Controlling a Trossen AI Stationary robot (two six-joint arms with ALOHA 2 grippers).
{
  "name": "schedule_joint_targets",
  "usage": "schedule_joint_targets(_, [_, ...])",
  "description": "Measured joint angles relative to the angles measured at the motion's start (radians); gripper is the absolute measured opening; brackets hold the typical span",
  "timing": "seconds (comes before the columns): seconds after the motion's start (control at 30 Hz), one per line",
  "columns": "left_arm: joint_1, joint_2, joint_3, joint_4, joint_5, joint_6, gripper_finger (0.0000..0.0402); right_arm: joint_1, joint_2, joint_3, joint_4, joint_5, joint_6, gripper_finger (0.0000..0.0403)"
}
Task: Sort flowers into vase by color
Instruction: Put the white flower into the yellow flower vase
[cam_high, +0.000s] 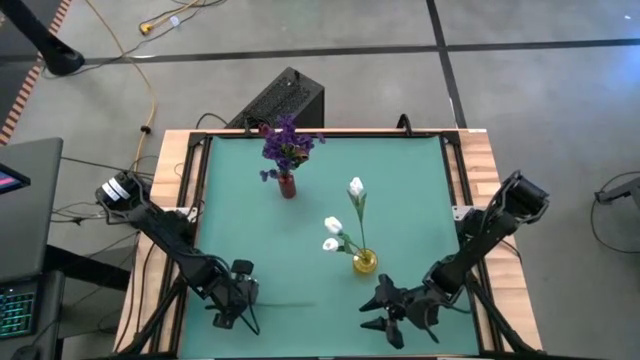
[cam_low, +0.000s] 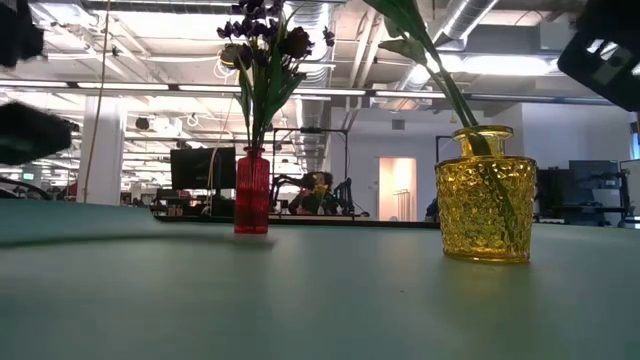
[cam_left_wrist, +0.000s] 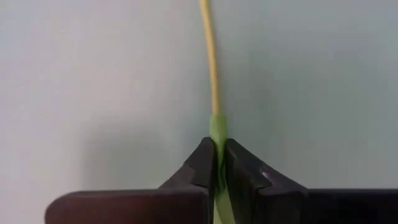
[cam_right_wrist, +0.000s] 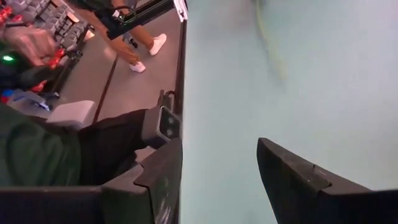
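Near the table's front edge, the left gripper (cam_left_wrist: 217, 163) pinches a thin green flower stem (cam_left_wrist: 213, 74), while the right gripper (cam_right_wrist: 217, 180) stands wide and empty.

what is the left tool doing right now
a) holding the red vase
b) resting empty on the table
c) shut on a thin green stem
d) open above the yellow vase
c: in the left wrist view the left tool has its two dark fingers pressed together on a thin green stem that runs away across the teal table.
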Motion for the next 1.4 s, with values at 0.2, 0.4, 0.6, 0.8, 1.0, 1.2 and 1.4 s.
schedule_joint_targets(0.2, [0.026, 0.000, 0.073, 0.017, -0.021, 0.018, 0.0012, -0.016, 0.053, 0.044, -0.014, 0.021, -0.167, 0.0232])
schedule_joint_targets(0.4, [0.089, 0.000, 0.129, 0.053, 0.093, -0.125, 0.0012, 0.014, 0.140, 0.228, -0.099, -0.003, -0.445, 0.0232])
schedule_joint_targets(0.6, [0.148, 0.000, 0.136, 0.210, 0.130, -0.256, 0.0012, 0.009, 0.239, 0.475, -0.381, 0.109, -0.577, 0.0232])
schedule_joint_targets(0.8, [0.183, 0.000, 0.136, 0.253, 0.164, -0.309, 0.0012, -0.036, 0.368, 0.682, -0.562, 0.173, -0.728, 0.0232])
schedule_joint_targets(1.0, [0.183, 0.000, 0.136, 0.249, 0.168, -0.316, 0.0012, -0.094, 0.476, 0.846, -0.663, 0.240, -0.901, 0.0232])
schedule_joint_targets(1.2, [0.183, 0.000, 0.136, 0.249, 0.188, -0.312, 0.0012, -0.139, 0.536, 0.935, -0.699, 0.251, -0.994, 0.0232])
schedule_joint_targets(1.4, [0.183, 0.000, 0.136, 0.249, 0.188, -0.281, 0.0012, -0.170, 0.540, 0.940, -0.743, 0.224, -0.933, 0.0232])
